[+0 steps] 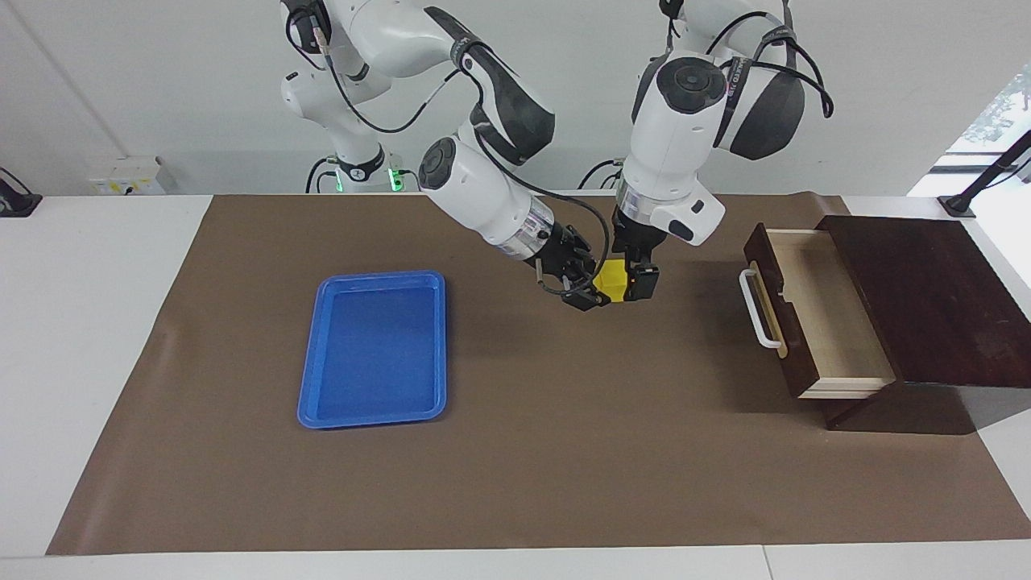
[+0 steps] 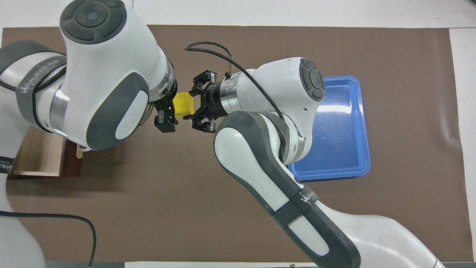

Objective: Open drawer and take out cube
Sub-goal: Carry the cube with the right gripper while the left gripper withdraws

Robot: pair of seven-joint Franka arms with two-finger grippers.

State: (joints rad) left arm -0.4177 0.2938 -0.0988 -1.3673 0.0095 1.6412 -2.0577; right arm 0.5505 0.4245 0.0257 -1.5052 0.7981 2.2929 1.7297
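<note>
Clamping the cube (image 1: 612, 280) from the side, the right gripper (image 1: 594, 292) holds its jaws closed on the yellow block in the air above the brown mat (image 1: 523, 483), over the stretch between the tray (image 1: 372, 348) and the drawer (image 1: 805, 310). The left gripper (image 1: 636, 278) has just let go of the same block, on the side toward the left arm's end of the bench. Its jaws stand spread; one finger (image 2: 165, 123) is visibly clear of the cube in the overhead view, and whether the other finger touches the block cannot be told.

The drawer is pulled out of its dark wooden box (image 1: 926, 298) at the left arm's end of the bench; its pale interior shows nothing inside, and its white handle (image 1: 755, 310) faces the middle of the mat.

Count: one cube, one drawer, one box, one blue tray, one mat, two grippers. The tray lies flat on the mat toward the right arm's end, with nothing in it.
</note>
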